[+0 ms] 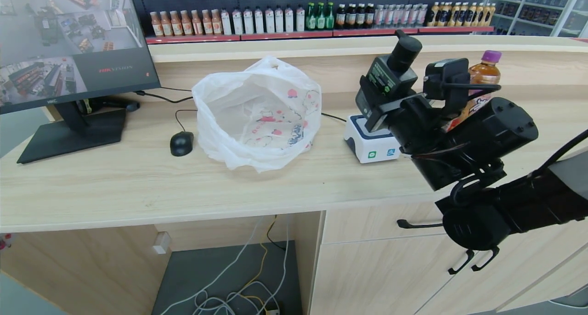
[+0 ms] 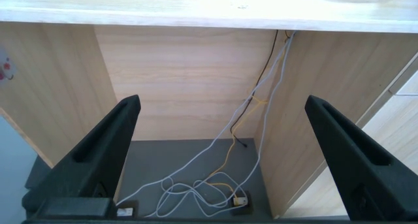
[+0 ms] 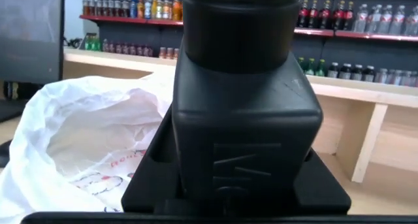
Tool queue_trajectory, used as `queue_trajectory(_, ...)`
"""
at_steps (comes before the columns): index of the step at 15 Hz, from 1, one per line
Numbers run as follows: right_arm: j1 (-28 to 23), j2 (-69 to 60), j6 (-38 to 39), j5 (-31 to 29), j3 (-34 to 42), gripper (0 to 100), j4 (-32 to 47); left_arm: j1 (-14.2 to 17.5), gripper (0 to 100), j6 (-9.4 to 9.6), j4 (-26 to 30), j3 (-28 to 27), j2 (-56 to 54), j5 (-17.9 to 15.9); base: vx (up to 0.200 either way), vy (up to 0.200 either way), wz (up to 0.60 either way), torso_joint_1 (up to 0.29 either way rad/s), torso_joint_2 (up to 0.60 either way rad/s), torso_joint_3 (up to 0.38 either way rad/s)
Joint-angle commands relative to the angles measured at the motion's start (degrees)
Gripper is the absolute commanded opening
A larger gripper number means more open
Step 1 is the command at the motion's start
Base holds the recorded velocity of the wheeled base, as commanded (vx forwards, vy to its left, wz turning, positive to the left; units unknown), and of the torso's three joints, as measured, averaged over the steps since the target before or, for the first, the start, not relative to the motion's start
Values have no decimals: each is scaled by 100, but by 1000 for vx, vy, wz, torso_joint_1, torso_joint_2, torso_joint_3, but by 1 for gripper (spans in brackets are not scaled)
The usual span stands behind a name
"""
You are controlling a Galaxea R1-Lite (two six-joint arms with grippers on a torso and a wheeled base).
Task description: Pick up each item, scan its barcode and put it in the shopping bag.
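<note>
A black bottle is held up above the counter, cap pointing up, with my right gripper (image 1: 385,109) shut on it. Up close, the black bottle's body (image 3: 243,113) blocks the middle of the right wrist view. An amber drink bottle with a purple cap (image 1: 483,74) stands on the counter behind my right arm, partly hidden by it. The white plastic shopping bag (image 1: 257,115) sits open at the middle of the counter, and its rim (image 3: 78,119) lies left of the black bottle. My left gripper (image 2: 219,152) is in front of the counter edge, open, with nothing between its fingers.
A white box-shaped device (image 1: 371,145) stands on the counter under the black bottle. A black mouse (image 1: 181,143) and a monitor (image 1: 69,39) are left of the bag. Loose cables (image 2: 215,185) lie on the floor in the recess under the counter. Shelves of bottles (image 1: 321,15) line the back.
</note>
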Motion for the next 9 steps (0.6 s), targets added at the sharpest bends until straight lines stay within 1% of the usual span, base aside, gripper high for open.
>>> queue_trajectory(1, 142, 25, 168, -254, 47, 0, -8, -4, 100, 17, 0, 0, -2, 0, 0, 0, 0, 0, 0, 0)
queue_trajectory(3, 194, -28, 353, -632, 100, 0, -8, -4, 100, 8, 0, 0, -2, 0, 0, 0, 0, 0, 0, 0)
queue_trajectory(5, 107, -45, 406, -755, 82, 0, -8, 5, 100, -9, 0, 0, -2, 0, 0, 0, 0, 0, 0, 0)
queue_trajectory(7, 80, -89, 406, -755, -50, 0, -8, -4, 100, -18, 0, 0, -2, 0, 0, 200, 0, 0, -5, 2)
queue_trajectory(9, -87, -89, 432, -755, -111, 0, -8, -4, 100, -18, 0, 0, -2, 0, 0, 200, 0, -5, 2, 5)
